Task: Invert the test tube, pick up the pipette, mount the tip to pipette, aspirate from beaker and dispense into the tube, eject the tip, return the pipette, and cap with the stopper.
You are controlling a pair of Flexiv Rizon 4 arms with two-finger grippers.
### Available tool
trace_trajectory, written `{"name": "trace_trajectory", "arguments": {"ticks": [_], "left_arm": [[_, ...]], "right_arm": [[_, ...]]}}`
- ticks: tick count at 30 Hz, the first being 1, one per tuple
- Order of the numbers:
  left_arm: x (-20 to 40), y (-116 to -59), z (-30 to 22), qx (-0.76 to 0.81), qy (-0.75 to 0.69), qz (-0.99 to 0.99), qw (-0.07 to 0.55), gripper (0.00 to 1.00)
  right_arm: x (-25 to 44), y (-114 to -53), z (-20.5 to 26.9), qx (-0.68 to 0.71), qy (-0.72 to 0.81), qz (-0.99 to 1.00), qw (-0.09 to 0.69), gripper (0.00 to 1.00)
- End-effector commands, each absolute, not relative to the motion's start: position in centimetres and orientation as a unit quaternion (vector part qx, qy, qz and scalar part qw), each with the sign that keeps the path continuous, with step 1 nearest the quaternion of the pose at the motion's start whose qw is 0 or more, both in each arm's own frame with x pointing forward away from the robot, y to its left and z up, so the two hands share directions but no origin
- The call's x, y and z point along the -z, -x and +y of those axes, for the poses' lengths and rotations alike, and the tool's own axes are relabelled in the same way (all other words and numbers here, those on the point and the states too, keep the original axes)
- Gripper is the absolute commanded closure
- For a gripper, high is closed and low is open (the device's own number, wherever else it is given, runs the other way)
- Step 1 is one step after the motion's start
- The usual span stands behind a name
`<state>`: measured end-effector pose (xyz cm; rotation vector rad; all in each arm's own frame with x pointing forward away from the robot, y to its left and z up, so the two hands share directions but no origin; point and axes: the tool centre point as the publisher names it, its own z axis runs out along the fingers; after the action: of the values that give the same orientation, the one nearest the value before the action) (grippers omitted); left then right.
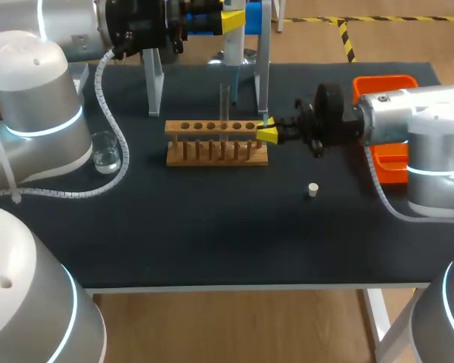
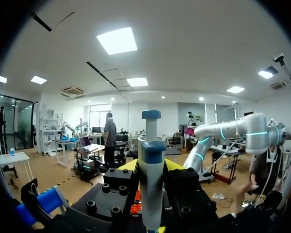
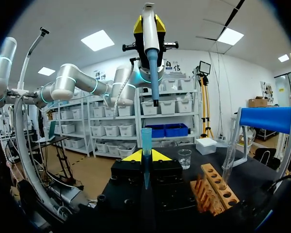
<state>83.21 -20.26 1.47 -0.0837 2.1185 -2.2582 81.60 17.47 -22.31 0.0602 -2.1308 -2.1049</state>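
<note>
1. Beaker (image 1: 106,155): stands near the left edge of the table (image 1: 212,234).
2. Left gripper (image 1: 233,19): above the back edge, jaws clamped on the pipette (image 1: 232,59), which hangs nozzle down.
3. Rack (image 1: 216,144): mid-table, with the test tube (image 1: 225,102) upright in it.
4. Right gripper (image 1: 266,134): at the rack's right end, jaws nearly closed, pinching the blue tip (image 3: 146,141).
5. Stopper (image 1: 312,189): lies apart, nearer the front edge.

Beaker (image 1: 106,153) left of rack (image 1: 216,144), test tube (image 1: 225,102) in rack, stopper (image 1: 312,189) right, nearer front
</note>
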Motion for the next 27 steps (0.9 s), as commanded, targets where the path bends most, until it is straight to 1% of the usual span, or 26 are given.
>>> {"name": "trace_trajectory", "arguments": {"ticks": [1, 17, 27], "left_arm": [[-1.5, -83.3, -20.2, 0.728, 0.027, 0.684, 0.021, 1.0], [-1.5, -83.3, -20.2, 0.728, 0.027, 0.684, 0.021, 1.0], [-1.5, -83.3, -20.2, 0.728, 0.027, 0.684, 0.021, 1.0]], "right_arm": [[22.5, -81.8, 18.6, 0.7, -0.022, -0.71, 0.076, 1.0], [22.7, -81.4, 20.6, 0.698, -0.016, -0.711, 0.081, 1.0], [22.6, -81.6, 21.4, 0.697, -0.004, -0.714, 0.065, 1.0]]}}
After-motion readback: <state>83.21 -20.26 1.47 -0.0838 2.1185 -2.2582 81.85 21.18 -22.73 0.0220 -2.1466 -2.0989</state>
